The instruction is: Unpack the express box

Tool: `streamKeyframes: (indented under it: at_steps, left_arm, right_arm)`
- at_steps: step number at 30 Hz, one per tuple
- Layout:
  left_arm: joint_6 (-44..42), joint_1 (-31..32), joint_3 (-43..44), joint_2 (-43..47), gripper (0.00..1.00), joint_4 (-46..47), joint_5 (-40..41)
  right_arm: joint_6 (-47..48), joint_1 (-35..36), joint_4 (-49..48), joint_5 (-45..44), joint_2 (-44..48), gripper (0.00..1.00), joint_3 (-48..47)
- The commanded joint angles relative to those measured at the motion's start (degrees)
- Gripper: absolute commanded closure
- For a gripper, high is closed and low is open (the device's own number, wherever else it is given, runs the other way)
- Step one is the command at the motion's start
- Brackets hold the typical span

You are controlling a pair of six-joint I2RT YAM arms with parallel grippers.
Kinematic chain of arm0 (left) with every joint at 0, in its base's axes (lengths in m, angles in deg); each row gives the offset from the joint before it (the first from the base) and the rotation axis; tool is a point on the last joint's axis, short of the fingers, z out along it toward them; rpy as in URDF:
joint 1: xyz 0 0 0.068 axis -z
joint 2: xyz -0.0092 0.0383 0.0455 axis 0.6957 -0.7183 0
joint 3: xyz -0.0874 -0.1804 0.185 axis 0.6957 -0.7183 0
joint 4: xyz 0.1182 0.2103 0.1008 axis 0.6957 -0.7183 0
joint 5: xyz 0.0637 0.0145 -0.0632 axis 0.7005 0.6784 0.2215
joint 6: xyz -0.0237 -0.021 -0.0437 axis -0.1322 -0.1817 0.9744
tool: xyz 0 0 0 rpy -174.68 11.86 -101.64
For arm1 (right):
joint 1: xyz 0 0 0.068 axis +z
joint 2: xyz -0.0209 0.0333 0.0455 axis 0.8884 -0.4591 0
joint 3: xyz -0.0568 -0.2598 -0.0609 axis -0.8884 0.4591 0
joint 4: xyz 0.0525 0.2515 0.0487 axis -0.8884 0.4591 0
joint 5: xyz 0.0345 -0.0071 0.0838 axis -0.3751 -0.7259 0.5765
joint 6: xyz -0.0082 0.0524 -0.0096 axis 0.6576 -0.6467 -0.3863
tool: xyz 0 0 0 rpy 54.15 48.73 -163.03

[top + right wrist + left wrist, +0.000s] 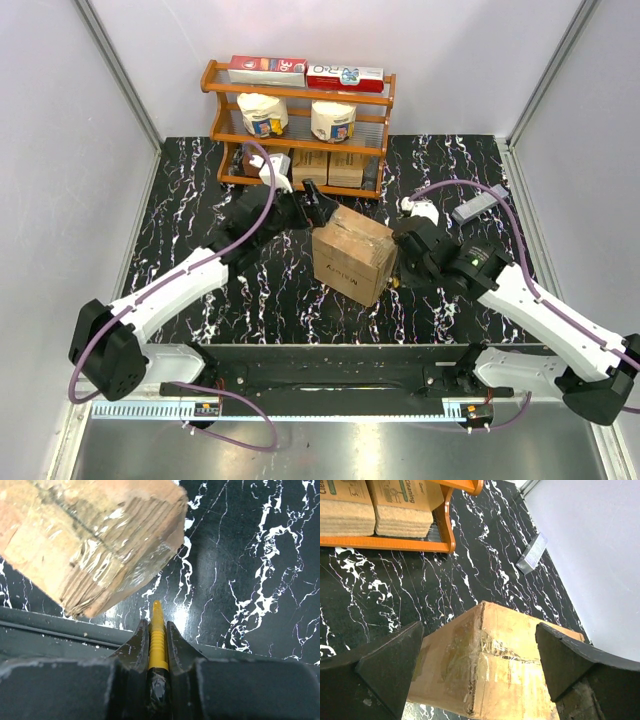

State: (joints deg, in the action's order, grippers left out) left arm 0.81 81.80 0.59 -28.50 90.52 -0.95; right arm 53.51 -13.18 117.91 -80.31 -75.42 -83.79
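The express box (pixel 350 256), a brown taped carton with black lettering, stands in the middle of the black marble table. My left gripper (pixel 313 205) is open at the box's far-left top corner. In the left wrist view the box (pixel 505 670) lies between and below the spread fingers (pixel 387 672), without touching them. My right gripper (pixel 402 268) is at the box's right side, shut on a thin yellow ribbed tool (pixel 158 635). The tool's tip points past the box's taped lower corner (pixel 100 545), a short gap away.
An orange wooden rack (pixel 300 95) at the back holds small brown cartons (pixel 395 502), white tubs and red packets. A grey flat bar (pixel 475 207) lies behind the right arm. Grey walls enclose three sides.
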Motion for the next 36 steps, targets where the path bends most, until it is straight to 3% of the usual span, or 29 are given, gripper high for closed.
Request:
streamKeyframes:
  at_steps: [1, 7, 17, 20, 36]
  left_arm:
    - [-0.4, -2.6, 2.4, 2.8, 0.01, 1.7, -3.6]
    - [0.1, -4.5, 2.3, 2.0, 0.01, 0.3, -5.6]
    - [1.2, -5.5, 1.5, -3.6, 0.01, 3.8, -29.6]
    - [0.6, -5.5, 0.5, -4.6, 0.02, 1.9, -32.4]
    - [-1.4, -5.5, -11.4, 8.2, 0.18, -0.1, -32.1]
  right_arm:
    - [-3.5, -3.4, -2.1, -3.0, 0.3, 1.0, 0.5]
    - [-5.8, -10.4, -4.5, 1.1, 1.1, 1.0, 3.4]
    - [-4.8, -12.7, -14.7, 7.5, -3.4, 1.0, 5.4]
    - [-2.5, -13.0, -17.6, 10.0, -6.2, 1.0, 5.0]
    - [11.3, -13.1, -28.9, 18.1, -15.5, 1.0, -2.7]
